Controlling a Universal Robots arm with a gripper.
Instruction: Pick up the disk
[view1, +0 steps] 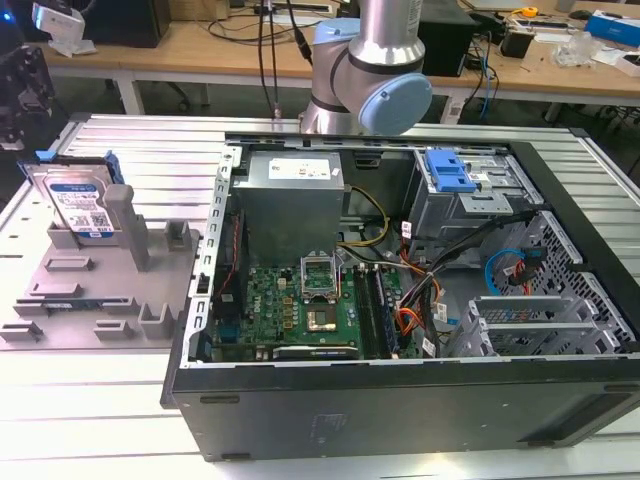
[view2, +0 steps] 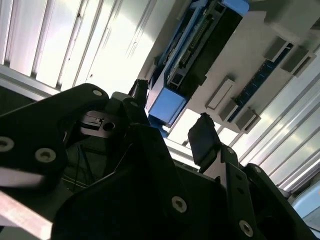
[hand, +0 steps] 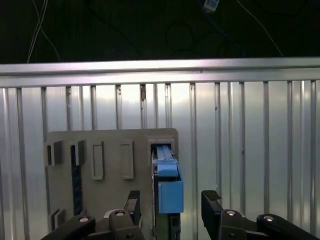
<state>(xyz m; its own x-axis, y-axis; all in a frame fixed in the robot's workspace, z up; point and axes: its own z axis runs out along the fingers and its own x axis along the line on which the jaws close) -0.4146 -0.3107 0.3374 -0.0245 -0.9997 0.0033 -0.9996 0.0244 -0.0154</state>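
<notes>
**Disk and its clearances.** The disk (view1: 76, 200), a flat silver-grey hard drive with a blue-and-white label and blue plastic side rails, stands on edge in a slot at the far corner of the grey plastic slotted fixture tray (view1: 90, 300), towards the exterior view's left. Its top edge is free, with open room above. A grey upright post (view1: 125, 215) of the tray stands just beside it and covers its lower corner. The open black computer case (view1: 400, 405) lies to the exterior view's right of the tray, close to the tray's edge. Both rest on the ribbed aluminium table (view1: 130, 140).

**Gripper.** In the first wrist view the black gripper (hand: 172, 196) straddles the disk (hand: 167, 187). Its jaws are spread, and a gap shows between each of the fingers (hand: 211, 205) and the disk. The second wrist view shows the same gripper (view2: 170, 105) about the blue end of the disk (view2: 200, 57).

**Hidden parts.** The disk's foot is sunk in the tray slot. In both wrist views the label face is turned out of sight. How far the fingertips stand above or below the disk's top edge cannot be told.

**Orientation.** The broad faces are vertical. Seen from above, the narrow top edge runs straight away from the gripper, over the tray (hand: 110, 150), towards the table's bright edge rail (hand: 160, 67).
</notes>
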